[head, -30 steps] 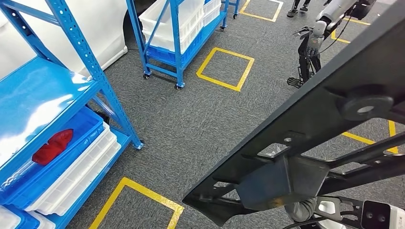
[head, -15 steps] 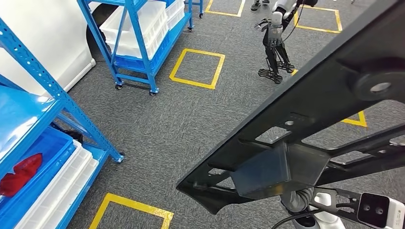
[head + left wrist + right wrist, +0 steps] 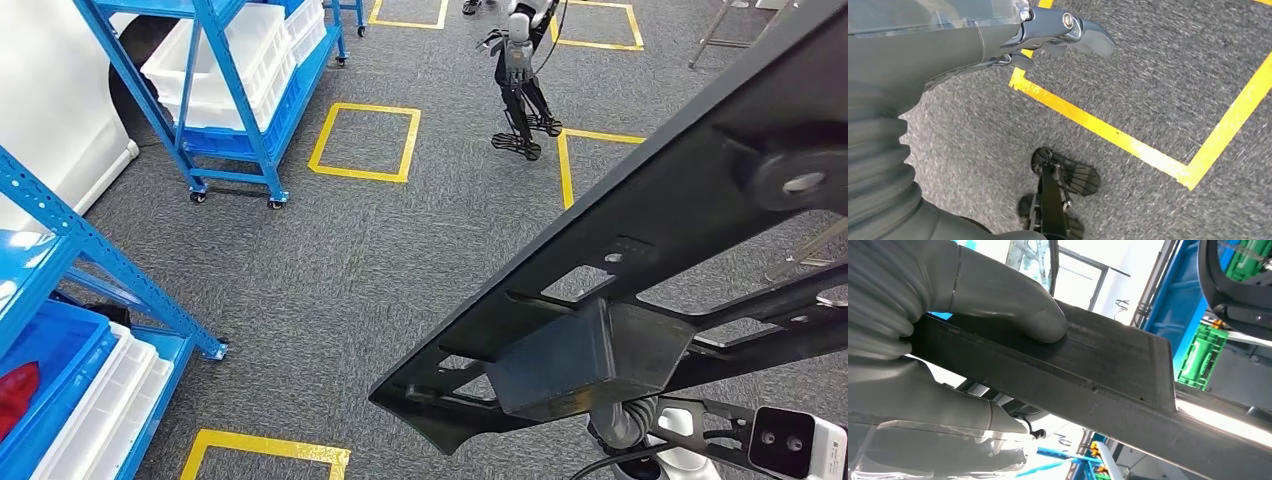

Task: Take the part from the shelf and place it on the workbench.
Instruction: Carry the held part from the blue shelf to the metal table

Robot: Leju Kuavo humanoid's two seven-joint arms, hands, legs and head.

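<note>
The part (image 3: 640, 270), a long black frame with cut-outs and a boxy block on its underside, is carried off the shelf (image 3: 60, 300) and held high in front of the body. In the head view its long axis is seen running on a diagonal, from a low end near the robot's middle up and away toward the robot's right. In the right wrist view the right hand (image 3: 948, 335) is seen clamped on one edge of the part (image 3: 1108, 375), the thumb pressed flat on the upper face and the fingers (image 3: 938, 405) wrapped beneath. The left hand (image 3: 1048, 32) hangs over the carpet (image 3: 1158, 75), near a yellow floor line (image 3: 1128, 145); its fingers are seen extended and nothing is held in them. The blue shelf stands to the robot's left, well apart from the part, and a second shelf (image 3: 230, 90) with white bins stands further off. Another robot (image 3: 520, 80) stands on the carpet ahead.

No desk is seen, so its direction from the part cannot be told. The load is judged to be borne by the right hand alone, gripped near the low end, so that most of the length overhangs. For setting down, the long axis would probably have to be brought level and along the desk's edge, and the left hand is judged the nearer one to steady the low end.
</note>
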